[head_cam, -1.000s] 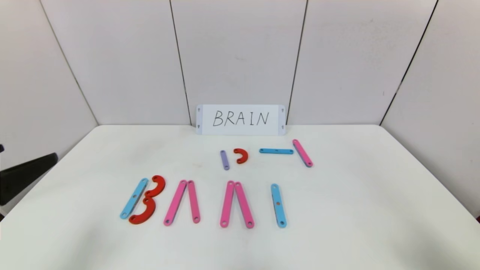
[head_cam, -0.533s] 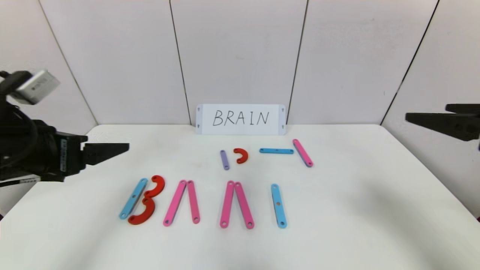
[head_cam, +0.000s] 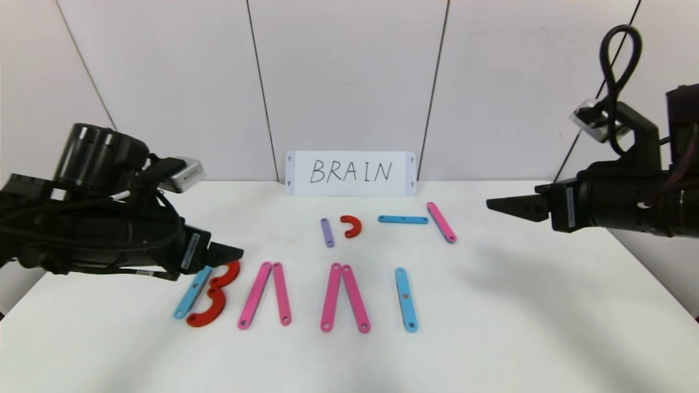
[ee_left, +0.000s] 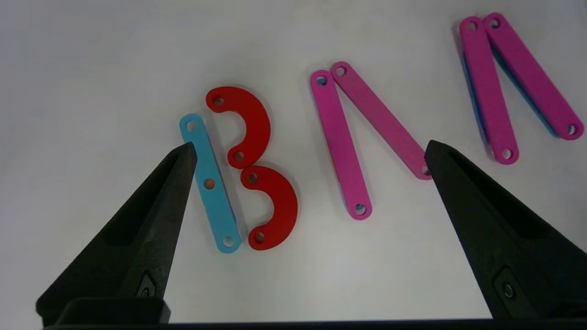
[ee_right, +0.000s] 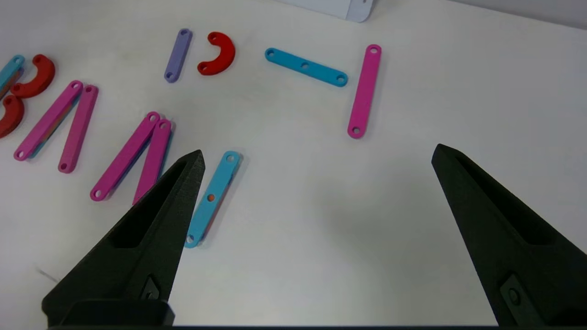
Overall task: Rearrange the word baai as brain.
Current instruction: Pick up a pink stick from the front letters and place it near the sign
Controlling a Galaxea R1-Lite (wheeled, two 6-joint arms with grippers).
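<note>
The word baai (head_cam: 295,295) lies flat in a row on the near half of the white table (head_cam: 546,327): a blue strip with two red curves at the left, two pink pairs in the middle, one blue strip (head_cam: 406,299) at the right. These pieces look thin, light, stiff and smooth, so they will probably slide when nudged and are best pinched across their narrow width near the middle, or pushed along the tabletop. The left gripper (head_cam: 232,252) hovers high above the B, jaws spread wide and holding nothing; the right gripper (head_cam: 499,205) hangs over the right side, also wide apart and empty. Farther back lie spare pieces: a purple strip (head_cam: 327,232), a small red curve (head_cam: 351,226), a blue bar (head_cam: 402,220) and a pink strip (head_cam: 440,222), in front of the BRAIN card (head_cam: 350,173). The letters sit close together, so neighbours could be knocked.
</note>
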